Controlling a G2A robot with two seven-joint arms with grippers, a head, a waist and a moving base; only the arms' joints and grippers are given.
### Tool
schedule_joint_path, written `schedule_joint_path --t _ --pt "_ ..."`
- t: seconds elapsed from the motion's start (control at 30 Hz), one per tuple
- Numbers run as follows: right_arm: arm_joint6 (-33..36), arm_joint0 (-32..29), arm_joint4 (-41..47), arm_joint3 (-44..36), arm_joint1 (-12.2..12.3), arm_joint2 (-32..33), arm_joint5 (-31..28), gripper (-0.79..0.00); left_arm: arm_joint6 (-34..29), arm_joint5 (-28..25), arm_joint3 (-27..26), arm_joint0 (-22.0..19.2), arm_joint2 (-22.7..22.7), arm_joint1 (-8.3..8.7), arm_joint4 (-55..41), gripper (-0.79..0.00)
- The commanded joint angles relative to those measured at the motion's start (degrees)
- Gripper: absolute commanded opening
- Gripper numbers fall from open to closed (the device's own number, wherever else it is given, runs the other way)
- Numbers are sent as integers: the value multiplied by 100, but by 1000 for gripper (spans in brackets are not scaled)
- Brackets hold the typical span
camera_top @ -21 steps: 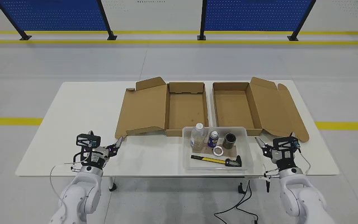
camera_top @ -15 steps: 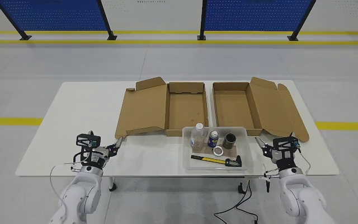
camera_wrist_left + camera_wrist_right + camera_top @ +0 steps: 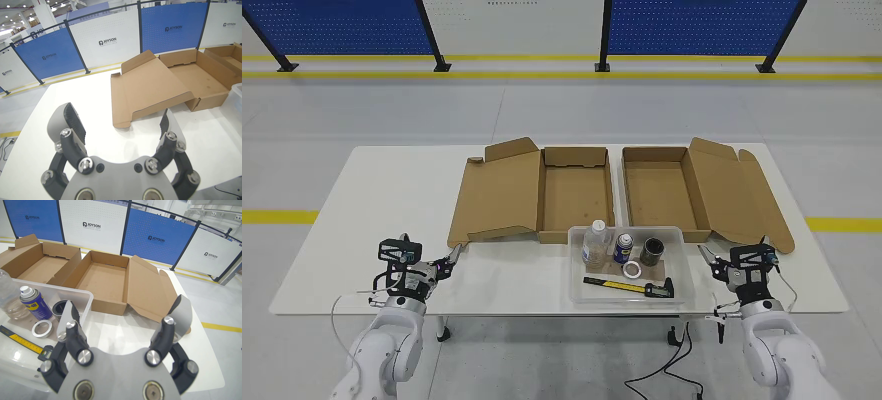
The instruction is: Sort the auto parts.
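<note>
Both arms sit low at the near edge of a white surface [image 3: 372,220], well apart. The left claw [image 3: 119,113] is spread wide and holds nothing, over bare surface. The right claw [image 3: 125,302] is also wide open and holds nothing, just beside a clear bin [image 3: 683,268]. Behind the bin, two open boxes [image 3: 575,200] lie side by side with their flaps spread. Blue and white panels [image 3: 342,25] and a grey floor with yellow lines [image 3: 542,75] lie beyond.

In the bin, a bottle [image 3: 594,243], a spray can [image 3: 623,247] and a dark cylinder [image 3: 652,249] stand upright. A metal ring [image 3: 632,270] lies flat. A caliper [image 3: 627,287] lies along the near side, its long axis running left to right, display end toward the right claw.
</note>
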Motion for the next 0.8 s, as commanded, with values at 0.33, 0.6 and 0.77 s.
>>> schedule_joint_path --t 0.33,0.6,0.77 --pt "0 0 0 0 0 0 0 0 -543 -1093 -476 -1092 1005 -83 -328 0" --pt "0 0 0 0 0 0 0 0 -1065 -1620 -322 -1970 2042 -208 -711 0" --pt "0 0 0 0 0 0 0 0 -1202 -1673 29 -2422 2733 -310 -458 0"
